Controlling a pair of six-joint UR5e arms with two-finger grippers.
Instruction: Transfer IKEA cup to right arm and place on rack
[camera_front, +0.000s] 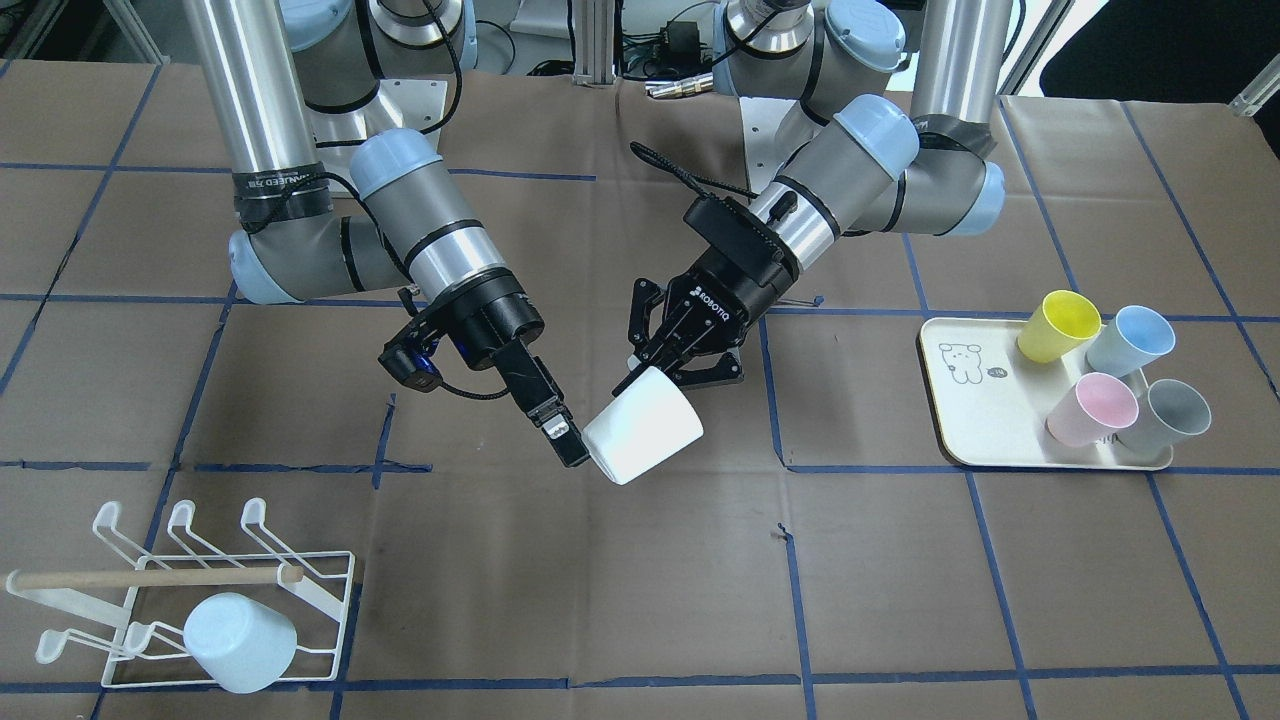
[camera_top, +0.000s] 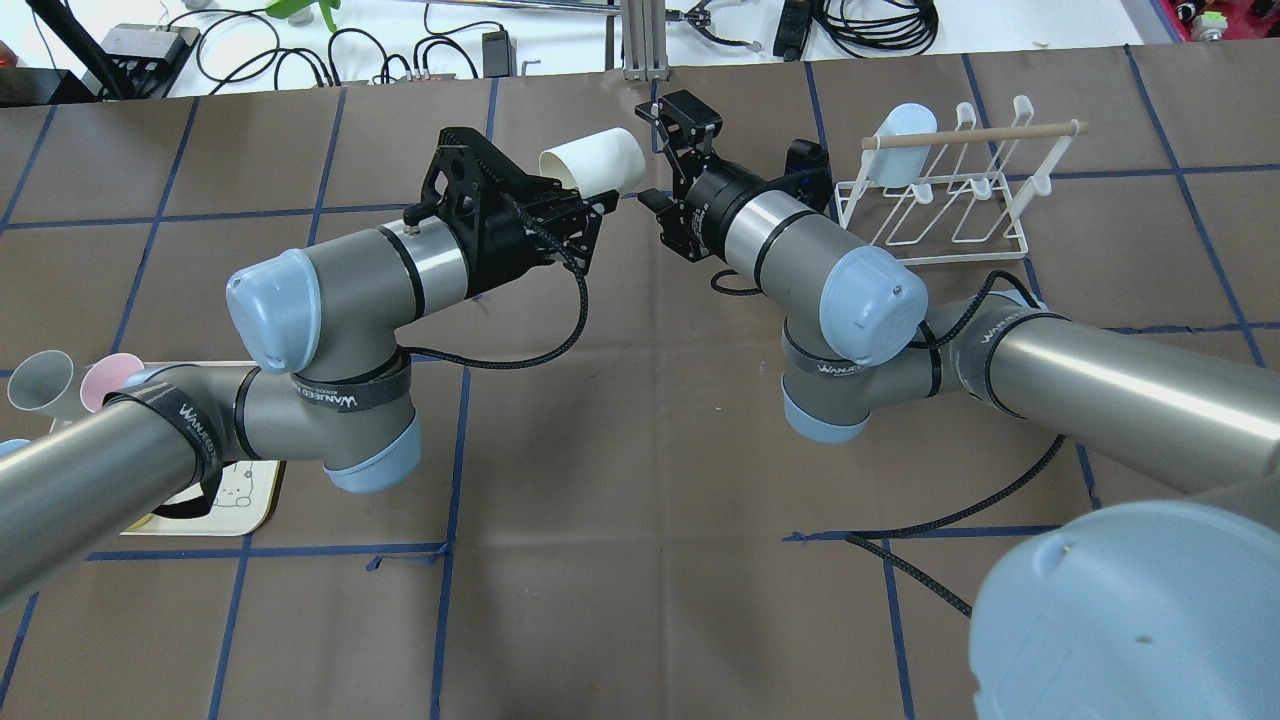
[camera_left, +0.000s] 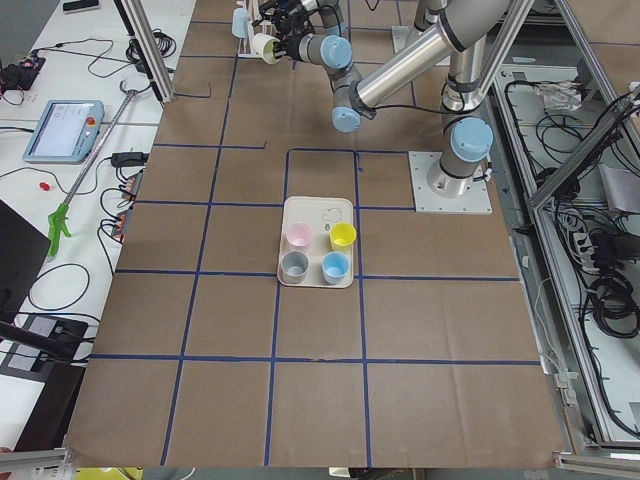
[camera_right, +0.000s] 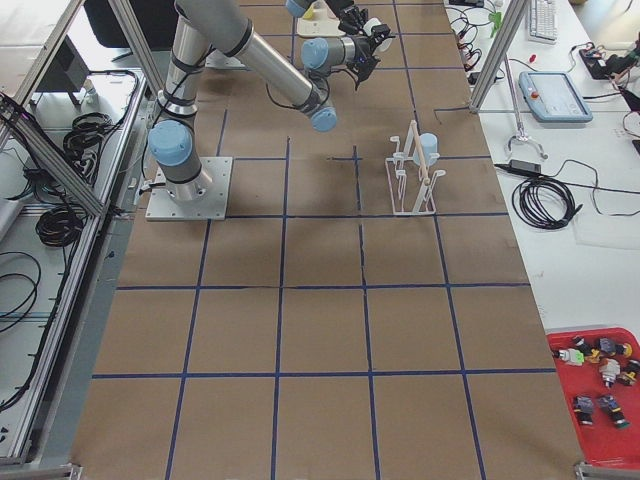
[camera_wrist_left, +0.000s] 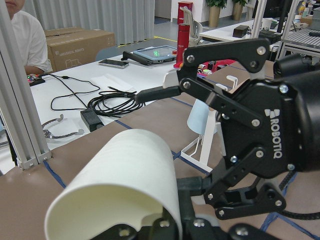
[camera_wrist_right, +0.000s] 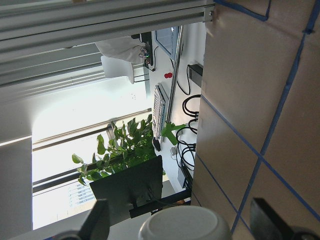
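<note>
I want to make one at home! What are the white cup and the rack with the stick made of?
The white cup in the left claw looks like plastic: smooth, matte, thin-walled and one even colour, though glazed ceramic can't be ruled out. The rack looks like thin bent metal wire coated white. Its handle looks like bare pale wood, a plain round stick.

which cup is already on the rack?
The pale blue cup, upturned on a rack prong. The white cup is in the left gripper; four others sit on the tray.
</note>
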